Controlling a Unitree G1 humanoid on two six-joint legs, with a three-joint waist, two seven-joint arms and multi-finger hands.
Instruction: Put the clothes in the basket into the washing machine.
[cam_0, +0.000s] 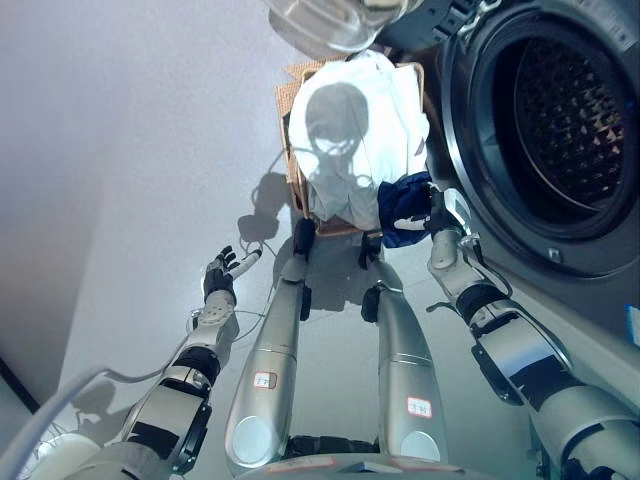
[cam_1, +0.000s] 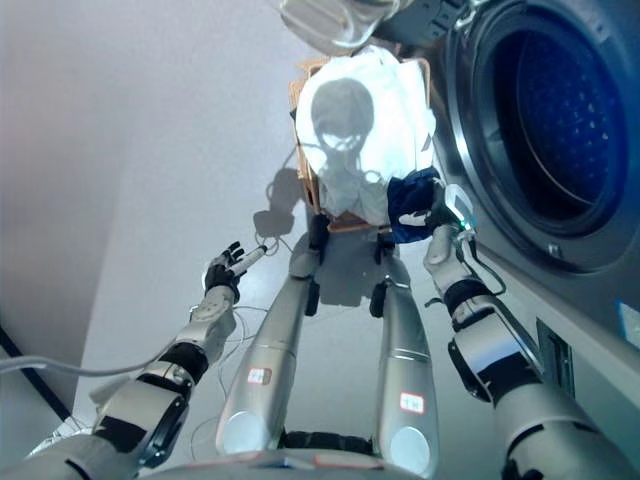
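floor (cam_0: 150, 150): pale grey | wicker basket (cam_0: 296, 100) at 12 o'clock, directly on it | washing machine (cam_0: 590, 250) at 2 o'clock

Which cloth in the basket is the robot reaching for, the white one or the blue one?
The dark blue cloth at the basket's near corner by the washing machine. The right hand is at it, still open. The big white cloth is untouched; the left hand hangs open.

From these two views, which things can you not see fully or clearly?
- Wicker basket: mostly covered by the white cloth.
- Right robot hand: fingers hidden behind the dark blue garment.
- Washing machine drum: cut off by the right edge.
- Machine door: cut off at the top.
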